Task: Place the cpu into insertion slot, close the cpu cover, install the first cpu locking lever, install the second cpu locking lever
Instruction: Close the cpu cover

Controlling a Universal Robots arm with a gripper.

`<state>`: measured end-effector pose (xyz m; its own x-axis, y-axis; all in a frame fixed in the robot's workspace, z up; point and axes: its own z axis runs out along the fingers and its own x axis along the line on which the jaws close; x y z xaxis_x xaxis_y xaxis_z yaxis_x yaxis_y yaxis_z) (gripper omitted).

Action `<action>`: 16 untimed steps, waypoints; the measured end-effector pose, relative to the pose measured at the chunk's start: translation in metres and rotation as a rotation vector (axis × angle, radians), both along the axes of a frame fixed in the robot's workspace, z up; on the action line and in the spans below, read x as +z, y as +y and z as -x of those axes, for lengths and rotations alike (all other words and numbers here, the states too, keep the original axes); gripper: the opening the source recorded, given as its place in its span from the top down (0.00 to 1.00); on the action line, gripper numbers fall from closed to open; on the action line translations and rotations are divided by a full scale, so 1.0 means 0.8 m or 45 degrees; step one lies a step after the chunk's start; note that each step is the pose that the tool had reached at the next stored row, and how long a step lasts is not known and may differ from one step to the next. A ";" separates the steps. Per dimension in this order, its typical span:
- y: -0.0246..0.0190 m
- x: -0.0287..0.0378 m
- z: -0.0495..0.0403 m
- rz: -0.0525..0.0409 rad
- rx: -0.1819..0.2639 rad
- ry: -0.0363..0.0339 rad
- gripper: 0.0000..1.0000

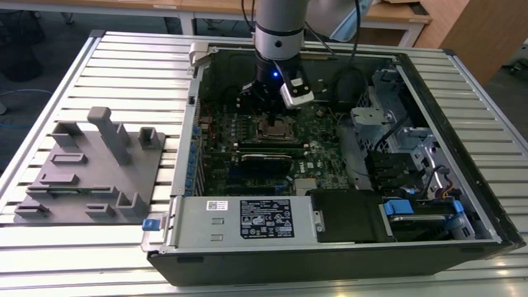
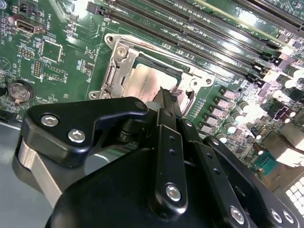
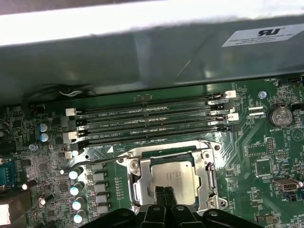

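The cpu (image 3: 172, 178) lies flat in the insertion slot (image 1: 281, 131), its dull silver top showing in both wrist views (image 2: 142, 80). The cpu cover (image 3: 138, 185) lies down around it as a silvery frame (image 2: 116, 71). My gripper (image 3: 164, 194) hangs straight over the socket, shut, with its two black fingertips (image 2: 167, 97) pressed together at the cpu's edge and nothing seen between them. In the exterior view the gripper (image 1: 271, 116) stands just above the green board. A thin wire lever with a hooked end (image 3: 78, 161) runs along the socket's side by the memory slots; whether it is latched I cannot tell.
Long black memory slots (image 3: 152, 121) lie beside the socket, with the grey case wall (image 3: 152, 57) behind them. A coin battery (image 3: 278, 115) sits on the board. A power supply (image 1: 247, 216) and drive cage (image 1: 396, 124) fill the case. A grey fixture (image 1: 91, 167) stands at the exterior view's left.
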<state>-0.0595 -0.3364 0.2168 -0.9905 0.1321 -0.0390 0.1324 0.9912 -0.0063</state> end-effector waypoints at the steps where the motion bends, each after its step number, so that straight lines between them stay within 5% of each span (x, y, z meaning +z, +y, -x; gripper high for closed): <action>1: 0.0000 -0.0001 0.000 0.000 0.000 -0.0001 0.90; 16: 0.0000 -0.0114 0.020 0.003 0.000 -0.0072 0.90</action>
